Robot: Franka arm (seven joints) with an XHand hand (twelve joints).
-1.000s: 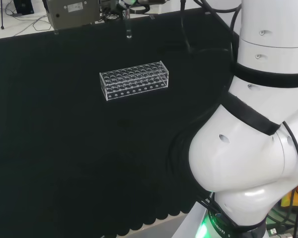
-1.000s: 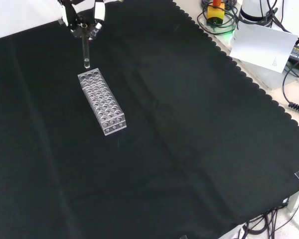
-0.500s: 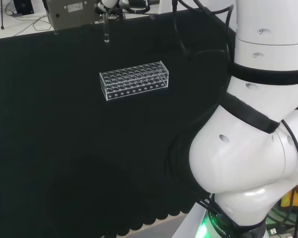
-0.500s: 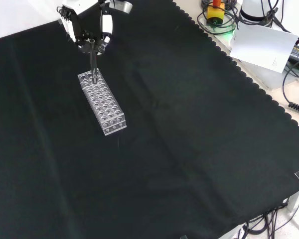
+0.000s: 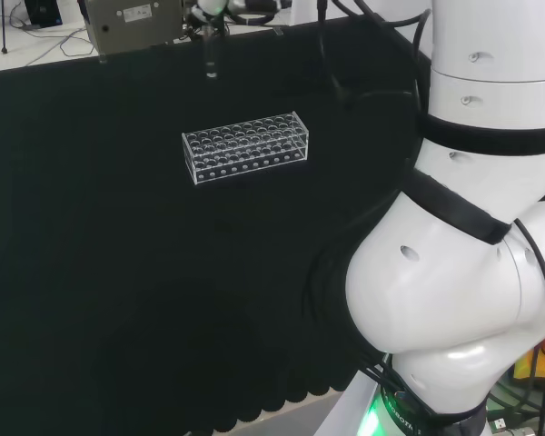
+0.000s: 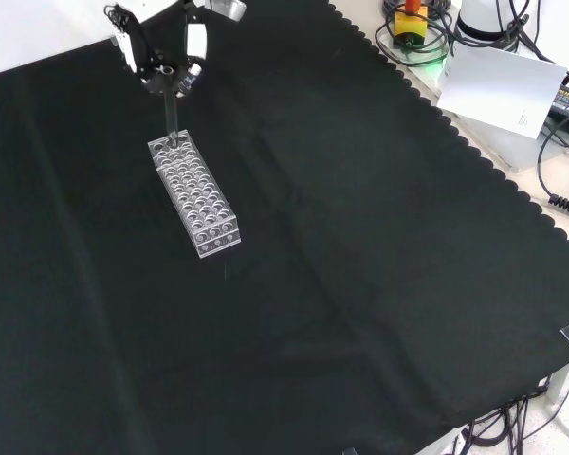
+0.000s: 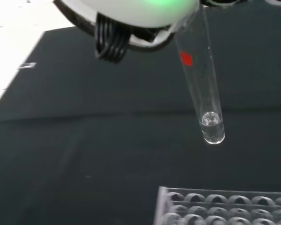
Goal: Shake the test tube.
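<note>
Front view: robot hand (image 6: 167,59) grips test tube (image 6: 171,118) above rack (image 6: 193,192)

The arm (image 5: 454,272) is glossy white, built of fat rounded links with black bands at the seams. Small screw holes dot the shells, and a green light glows at the base by a dark ring. Black cables run along its upper part and one trails down its right side in the head view. The hand (image 6: 161,52) is black and white; in the wrist view its underside is a white shell tinted green, with a bundle of black cables.
</note>
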